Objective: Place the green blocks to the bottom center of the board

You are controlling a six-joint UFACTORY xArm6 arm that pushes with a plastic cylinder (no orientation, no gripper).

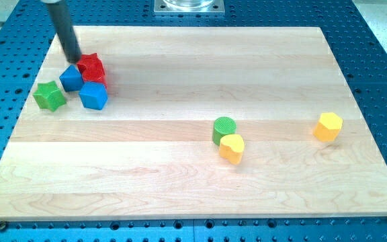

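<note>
My tip is sitting at the view's upper left, just above a tight cluster of blocks, touching or nearly touching the upper edge of the blue triangular block and the left side of the red star block. There is no pincer on this arm, only the dark rod, so there is nothing spread or pressed together to report.

The task's things are lying well apart from each other. The green star block is resting at the left end of the cluster, just beside the blue triangular block, near the left edge of the wooden desk. The green cylinder is standing right of centre, roughly at mid-height, touching the yellow heart-like block that is lying just below it.

The tip seems to be positioned behind the cluster so that a push toward the view's bottom can begin, but the blue triangular block is lying between it and the green star, and a second blue block is sitting just right of the star; pushing from here would likely be dragging those along. For the cylinder, the yellow block is standing directly in the path toward the bottom centre. A yellow hexagonal block is lying far to the right, out of the way
</note>
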